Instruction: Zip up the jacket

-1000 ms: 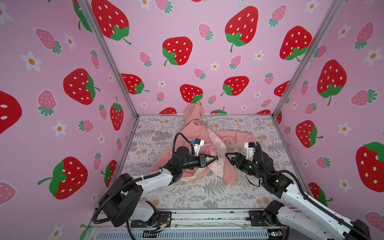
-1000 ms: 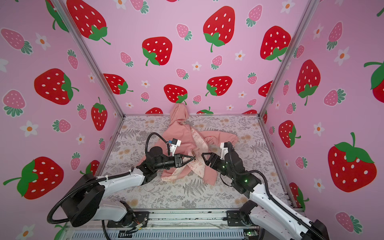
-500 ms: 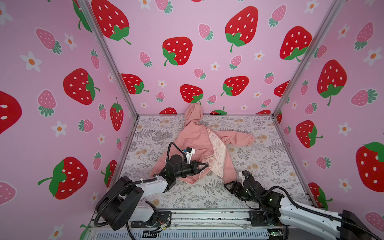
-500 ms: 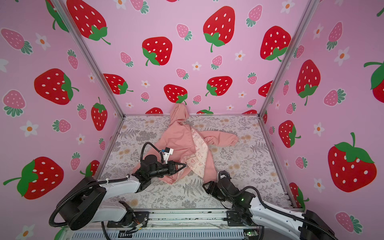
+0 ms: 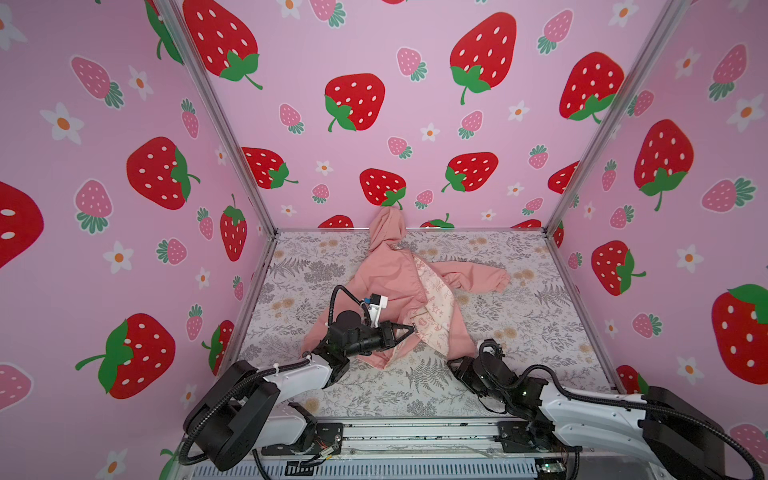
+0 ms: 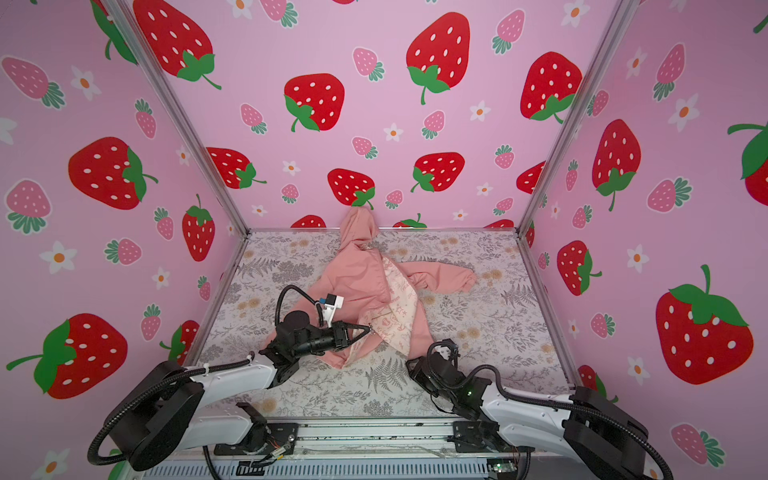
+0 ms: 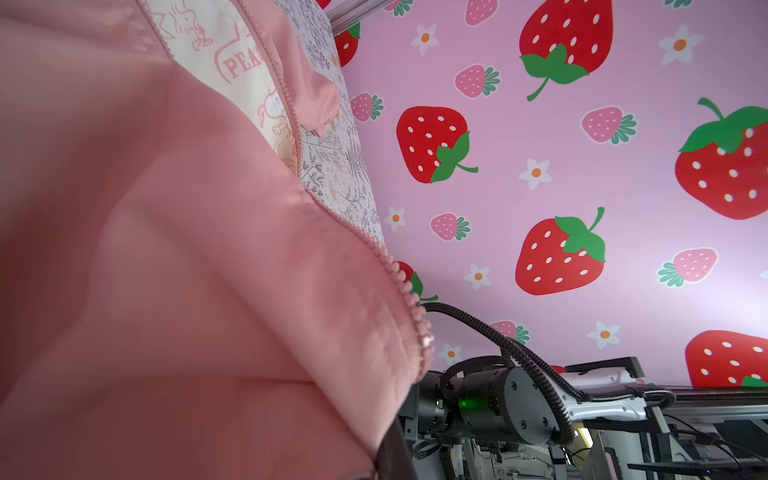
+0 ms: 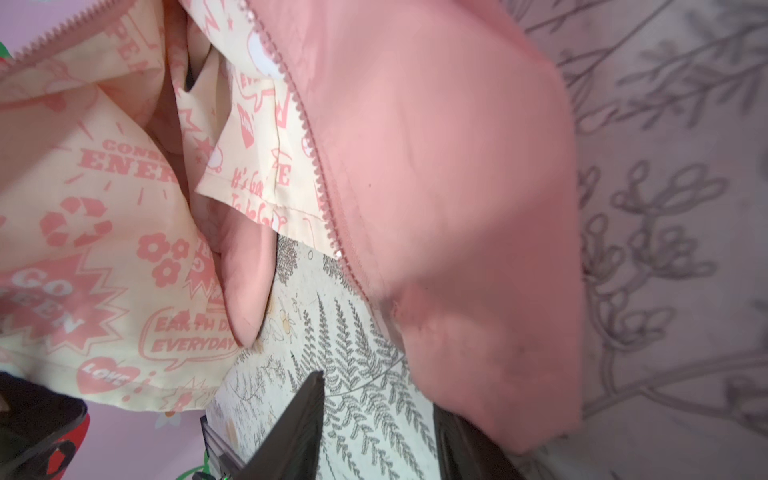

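Pink jacket (image 5: 390, 278), front edge in left gripper (image 5: 410, 329)

A staged robot test booth: strawberry-print walls (image 5: 415, 41), aluminium posts (image 5: 224, 126), floral tabletop (image 5: 540, 332).

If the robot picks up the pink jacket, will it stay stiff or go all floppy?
Probably floppy: the jacket lies in soft folds and droops around the left gripper pinching its front edge. Likely light: the fabric looks thin. Pushed, it would probably bunch up, not slide.
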Available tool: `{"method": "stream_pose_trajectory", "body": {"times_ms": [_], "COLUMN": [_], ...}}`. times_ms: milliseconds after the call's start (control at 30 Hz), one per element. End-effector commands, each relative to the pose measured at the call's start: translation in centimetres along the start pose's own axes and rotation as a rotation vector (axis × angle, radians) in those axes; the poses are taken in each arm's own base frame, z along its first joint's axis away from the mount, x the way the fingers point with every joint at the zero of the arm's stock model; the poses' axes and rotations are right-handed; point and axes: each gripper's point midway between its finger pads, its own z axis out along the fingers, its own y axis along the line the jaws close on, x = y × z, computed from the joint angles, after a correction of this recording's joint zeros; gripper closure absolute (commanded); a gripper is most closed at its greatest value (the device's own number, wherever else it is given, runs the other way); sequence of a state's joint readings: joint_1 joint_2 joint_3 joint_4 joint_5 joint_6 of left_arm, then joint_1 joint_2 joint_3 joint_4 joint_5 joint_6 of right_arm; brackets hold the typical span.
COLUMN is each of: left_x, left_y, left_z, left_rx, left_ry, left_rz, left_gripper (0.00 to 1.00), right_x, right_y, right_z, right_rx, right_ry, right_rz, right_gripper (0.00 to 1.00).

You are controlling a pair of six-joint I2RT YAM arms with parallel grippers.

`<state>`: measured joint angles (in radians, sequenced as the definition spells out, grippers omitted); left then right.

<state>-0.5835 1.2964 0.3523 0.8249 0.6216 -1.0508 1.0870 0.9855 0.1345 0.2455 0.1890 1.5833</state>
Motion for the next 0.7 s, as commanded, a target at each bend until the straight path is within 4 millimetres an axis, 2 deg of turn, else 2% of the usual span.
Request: {"method": "stream_pose_trajectory", "body": {"times_ms": [0,200,367,467,667], "left_x": [-0.1,0.1,0.1,0.1,0.4], "left_y": [-0.5,-0.4,-0.3,-0.2,0.4], "left_z": [-0.2,-0.2,-0.1,-0.1,-0.2], "left_rx": [0.021,0.024,0.029,0.028,0.013], "left_ry": [0.004,0.012,0.013,0.012,0.018], "left_rz": [0.017,0.015,0.011,0.009,0.005], "left_gripper": [1.0,1.0,1.0,1.0,1.0], "right_x": [-1.6,-2.0,-2.5,-2.9,-3.6], "right_y": [-1.5,-1.0,-0.7,-0.4,0.8], "right_z": [-0.3,-0.3,0.0,0.2,0.6], "right_rx": [0.025,-0.005,-0.013,-0.011,-0.016], "right_ry": [-0.101,-0.129,-0.147,-0.153,-0.167], "right_rz": [0.06,0.065,0.066,0.059,0.033], "right_gripper": [0.55,0.56,0.62,0.67,0.83]}}
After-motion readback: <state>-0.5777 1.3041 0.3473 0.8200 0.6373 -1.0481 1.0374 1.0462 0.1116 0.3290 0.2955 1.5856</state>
